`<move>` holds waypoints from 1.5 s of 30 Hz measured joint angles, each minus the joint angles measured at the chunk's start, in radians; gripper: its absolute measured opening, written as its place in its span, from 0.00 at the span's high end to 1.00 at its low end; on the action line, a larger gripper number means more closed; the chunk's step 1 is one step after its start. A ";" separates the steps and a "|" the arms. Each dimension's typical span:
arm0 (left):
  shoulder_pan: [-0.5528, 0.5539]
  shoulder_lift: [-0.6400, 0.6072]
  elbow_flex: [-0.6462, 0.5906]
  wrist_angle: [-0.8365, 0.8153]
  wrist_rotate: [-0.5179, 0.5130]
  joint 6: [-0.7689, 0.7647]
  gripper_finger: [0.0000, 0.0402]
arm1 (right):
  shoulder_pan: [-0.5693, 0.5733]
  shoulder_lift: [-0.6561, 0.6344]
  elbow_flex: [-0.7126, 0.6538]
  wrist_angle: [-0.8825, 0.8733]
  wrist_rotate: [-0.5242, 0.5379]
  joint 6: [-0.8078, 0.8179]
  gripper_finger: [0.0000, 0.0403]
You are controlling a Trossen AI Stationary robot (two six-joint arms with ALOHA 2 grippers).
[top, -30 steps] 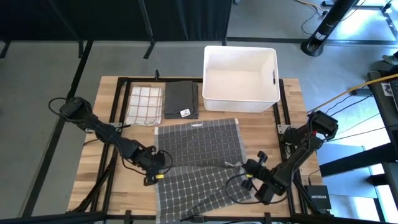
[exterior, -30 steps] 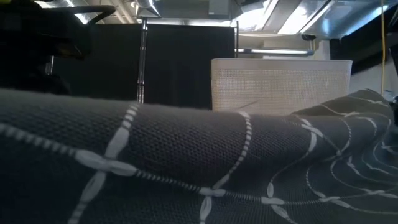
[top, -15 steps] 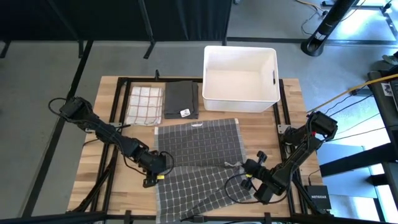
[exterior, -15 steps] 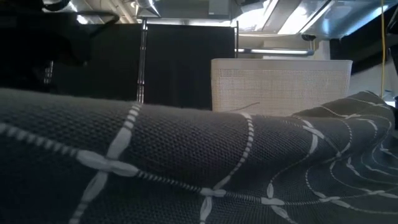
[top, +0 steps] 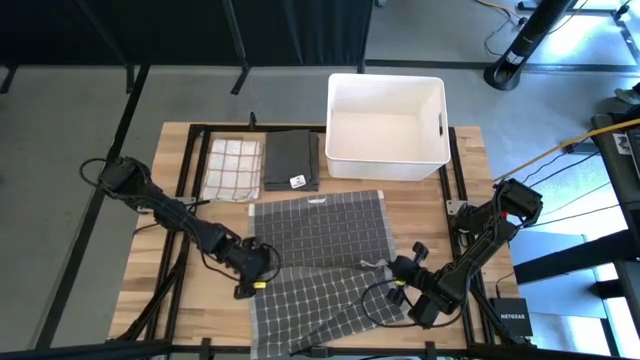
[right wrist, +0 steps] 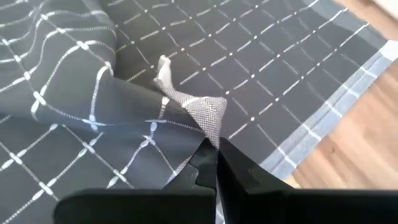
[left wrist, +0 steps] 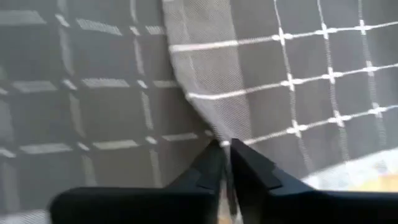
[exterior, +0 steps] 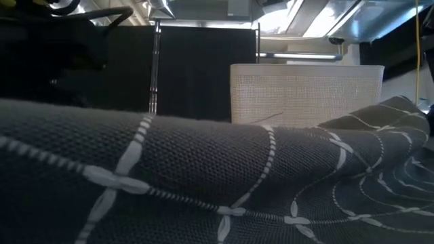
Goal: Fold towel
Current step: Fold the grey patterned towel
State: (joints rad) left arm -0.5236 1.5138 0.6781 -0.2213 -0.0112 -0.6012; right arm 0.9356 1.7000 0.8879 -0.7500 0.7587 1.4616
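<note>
A dark grey towel with a white grid (top: 320, 250) lies spread on the table. Its near part runs over the near edge and fills the low view (exterior: 203, 183). My left gripper (top: 256, 272) sits at the towel's left edge, nearly shut on it. My right gripper (top: 404, 276) sits at the towel's right edge, shut on a raised pucker. A ridge (top: 362, 265) runs from there into the cloth. My left gripper pinches the towel's left edge (left wrist: 214, 127) between its two fingers, where a lighter fold of cloth curls over. The fingertips (left wrist: 211, 155) lie low on the cloth, and the rest of the towel rests flat around them. One layer or several, I cannot tell. My right gripper pinches a raised, folded peak of the towel near its right border (right wrist: 208, 115) between its two fingers. The peak stands up a little above the flat cloth, with wrinkles fanning away from it. The striped border (right wrist: 323, 118) beside it lies on the wood.
A white bin (top: 386, 125) stands at the far edge, also behind the towel in the low view (exterior: 305, 91). Left of it lie a folded dark towel (top: 291, 160) and a folded red-checked cloth (top: 232, 168). Bare wood shows on both sides of the towel.
My left gripper has crept a little toward the table's right and near edge along the towel's left edge, closing. The towel and my right gripper have kept their places.
</note>
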 joint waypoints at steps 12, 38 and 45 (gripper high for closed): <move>-0.054 -0.240 0.197 -0.299 -0.454 0.092 0.99 | 0.030 -0.014 0.166 -0.326 0.141 -0.031 0.99; -0.111 0.135 0.196 -0.303 -0.364 0.007 0.99 | -0.043 -0.014 -0.155 0.087 -0.154 0.053 0.99; -0.111 0.200 0.199 -0.229 -0.334 0.034 0.99 | -0.059 -0.021 -0.136 0.068 -0.209 0.065 0.97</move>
State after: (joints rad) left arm -0.6346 1.7137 0.8768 -0.4499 -0.3457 -0.5676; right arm 0.8761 1.6790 0.7516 -0.6819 0.5493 1.5263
